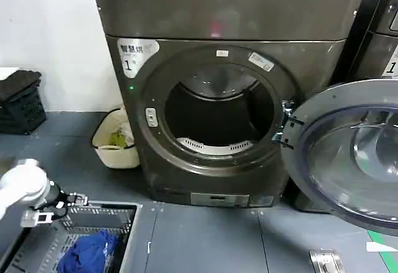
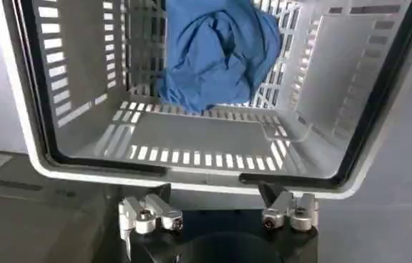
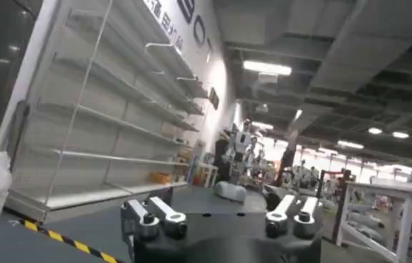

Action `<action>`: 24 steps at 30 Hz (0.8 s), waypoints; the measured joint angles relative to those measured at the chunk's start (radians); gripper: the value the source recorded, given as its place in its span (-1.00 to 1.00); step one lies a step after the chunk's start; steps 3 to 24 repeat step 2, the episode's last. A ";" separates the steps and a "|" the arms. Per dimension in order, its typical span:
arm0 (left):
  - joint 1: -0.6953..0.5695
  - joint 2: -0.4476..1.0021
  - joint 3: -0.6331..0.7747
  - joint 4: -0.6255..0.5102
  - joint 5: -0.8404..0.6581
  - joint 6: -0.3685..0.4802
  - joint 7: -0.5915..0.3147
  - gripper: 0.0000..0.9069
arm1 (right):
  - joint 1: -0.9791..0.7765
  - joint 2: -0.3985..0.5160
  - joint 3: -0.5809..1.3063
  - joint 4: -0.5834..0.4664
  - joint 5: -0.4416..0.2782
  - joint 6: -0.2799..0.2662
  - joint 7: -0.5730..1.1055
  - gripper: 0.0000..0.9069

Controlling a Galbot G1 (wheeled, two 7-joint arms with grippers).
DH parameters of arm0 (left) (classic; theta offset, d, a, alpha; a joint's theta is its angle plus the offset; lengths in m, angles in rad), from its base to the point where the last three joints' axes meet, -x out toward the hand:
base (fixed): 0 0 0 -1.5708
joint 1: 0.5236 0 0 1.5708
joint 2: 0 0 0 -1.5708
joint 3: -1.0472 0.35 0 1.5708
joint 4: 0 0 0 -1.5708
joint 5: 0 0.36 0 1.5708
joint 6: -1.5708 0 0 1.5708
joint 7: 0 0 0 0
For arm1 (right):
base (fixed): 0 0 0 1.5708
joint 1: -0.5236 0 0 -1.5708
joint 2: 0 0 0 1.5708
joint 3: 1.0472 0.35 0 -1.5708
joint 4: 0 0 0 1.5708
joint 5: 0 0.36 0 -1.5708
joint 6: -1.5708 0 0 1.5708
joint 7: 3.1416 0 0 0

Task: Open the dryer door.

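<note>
The dryer [image 1: 224, 92] fills the centre and upper part of the head view, a boxy bronze-grey machine facing the camera, with a silver label reading "1" at the upper left corner of its front. Its round opening is exposed, and the dark drum [image 1: 217, 114] is visible inside.

The dryer door [image 1: 348, 155] stands swung wide open at the right edge of the frame, hinged on the right side of the opening. Its pale inner face and glass bowl point toward the camera, the disc standing upright beside the machine and running out of frame to the right. A second, blacker machine [image 1: 379, 30] sits behind it at the upper right.

At the lower left of the head view lies a grey slotted laundry basket [image 1: 74, 245] holding a crumpled blue cloth [image 1: 87, 254]. The left gripper [image 1: 59, 208] hovers just at the basket's near rim. In the left wrist view, the left gripper [image 2: 219, 214] has its fingers spread apart with nothing between them, poised over the basket's rim [image 2: 192, 182] with the blue cloth [image 2: 217, 50] at the far end.

A small cream bin [image 1: 115, 139] stands on the floor to the left of the dryer.

The right gripper [image 3: 220, 218] points out into the room, probably well clear of the door, its fingers parted and empty.
</note>
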 joint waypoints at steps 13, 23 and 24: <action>0.009 0.004 -0.008 -0.003 0.000 0.000 0.000 1.00 | 0.000 0.000 0.000 0.000 0.000 0.001 0.000 1.00; 0.009 0.004 -0.008 -0.003 0.000 0.000 0.000 1.00 | 0.000 0.000 0.000 0.000 0.000 0.001 0.000 1.00; 0.009 0.004 -0.008 -0.003 0.000 0.000 0.000 1.00 | 0.000 0.000 0.000 0.000 0.000 0.001 0.000 1.00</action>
